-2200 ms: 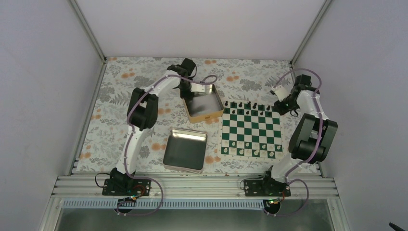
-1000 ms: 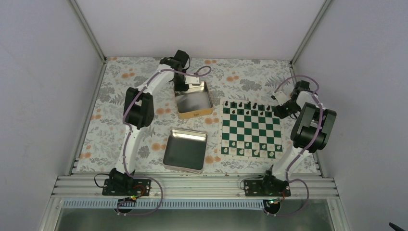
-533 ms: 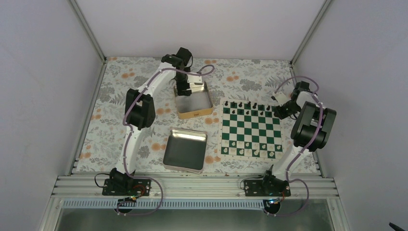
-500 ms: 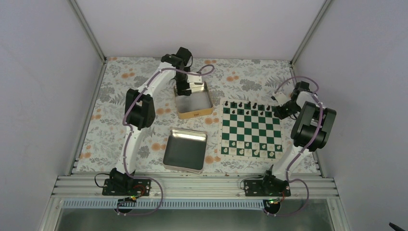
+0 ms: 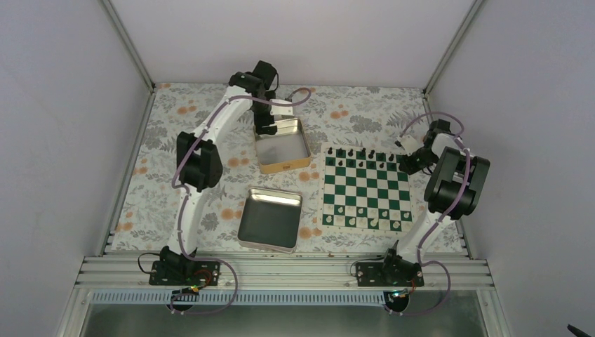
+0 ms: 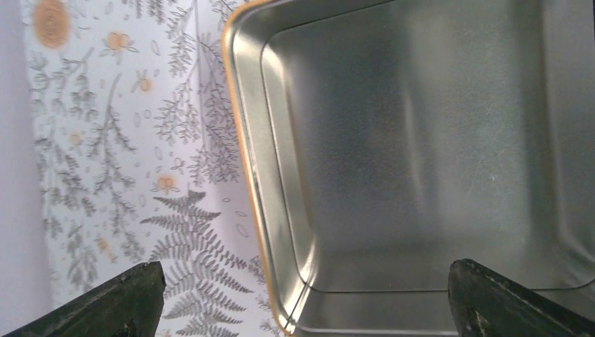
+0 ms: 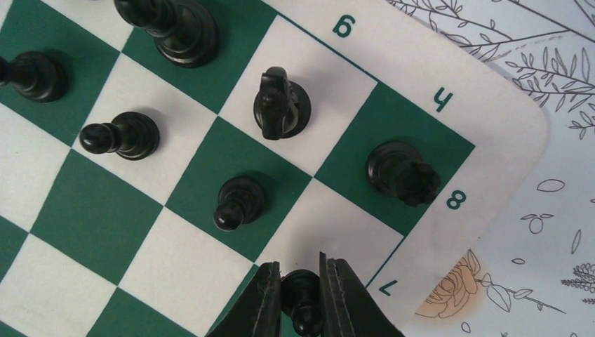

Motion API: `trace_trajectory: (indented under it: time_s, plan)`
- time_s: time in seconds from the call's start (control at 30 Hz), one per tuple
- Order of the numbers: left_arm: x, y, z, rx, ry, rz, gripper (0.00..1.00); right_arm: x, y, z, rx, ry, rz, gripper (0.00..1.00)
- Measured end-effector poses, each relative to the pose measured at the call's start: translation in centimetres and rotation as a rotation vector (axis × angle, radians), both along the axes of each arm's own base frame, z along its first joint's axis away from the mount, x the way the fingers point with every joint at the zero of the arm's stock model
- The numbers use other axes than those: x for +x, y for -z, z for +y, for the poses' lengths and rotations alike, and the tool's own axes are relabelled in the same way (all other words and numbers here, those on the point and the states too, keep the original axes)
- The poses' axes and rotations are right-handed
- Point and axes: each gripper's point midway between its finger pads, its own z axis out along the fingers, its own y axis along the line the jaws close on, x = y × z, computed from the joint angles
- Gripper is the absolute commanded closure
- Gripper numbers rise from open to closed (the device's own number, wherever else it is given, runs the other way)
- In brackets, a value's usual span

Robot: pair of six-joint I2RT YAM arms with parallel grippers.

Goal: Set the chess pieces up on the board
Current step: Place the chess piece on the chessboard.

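Note:
The green and white board (image 5: 365, 189) lies right of centre. Black chess pieces (image 5: 361, 153) stand along its two far rows. My right gripper (image 5: 408, 163) hovers over the board's far right corner, shut on a black pawn (image 7: 302, 298) held between its fingertips (image 7: 266, 295). The wrist view shows a knight (image 7: 281, 104), a rook (image 7: 401, 173) and two pawns (image 7: 238, 202) standing on nearby squares. My left gripper (image 5: 271, 124) is open and holds nothing. It hangs over the far left corner of an empty metal tin (image 6: 421, 140).
The far tin (image 5: 284, 166) with an orange rim sits left of the board. A second empty tin (image 5: 270, 219) lies nearer, in the middle. White pieces (image 5: 365, 222) line the board's near rows. Grey walls close in the flowered table on three sides.
My left gripper has opened, let go of the far tin's edge and drawn back toward the far wall. The tin has shifted left. The right gripper has come down close to the board, still holding the pawn.

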Motion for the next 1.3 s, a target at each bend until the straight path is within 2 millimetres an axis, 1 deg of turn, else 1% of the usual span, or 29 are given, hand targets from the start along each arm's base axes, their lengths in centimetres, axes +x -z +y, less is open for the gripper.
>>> trace_trajectory:
  time_s: [0.13,0.33,0.63,0.87,1.03,1.3]
  plan:
    - [0.0,-1.8,0.0,-0.014,-0.001,-0.032,0.00,0.1,0.1,0.0,0.000,0.000,0.000,0.96]
    - [-0.2,-3.1,0.1,-0.026,-0.001,-0.057,0.00,0.4,-0.1,-0.2,-0.003,0.000,-0.009,0.95]
    - [-0.5,-3.1,0.1,-0.027,0.001,-0.057,0.00,0.8,-0.2,-0.3,-0.007,0.001,-0.018,0.93]
    - [-1.2,-2.0,0.0,-0.017,0.008,-0.032,0.00,1.1,-0.2,-0.4,-0.012,0.001,-0.031,0.90]
    - [-1.7,-1.7,-0.1,-0.015,0.015,-0.022,0.00,1.1,0.2,-0.4,-0.009,0.001,-0.026,0.87]
    - [-1.9,-2.1,-0.2,-0.019,0.018,-0.028,0.00,1.3,0.3,-0.5,-0.010,0.002,-0.029,0.83]
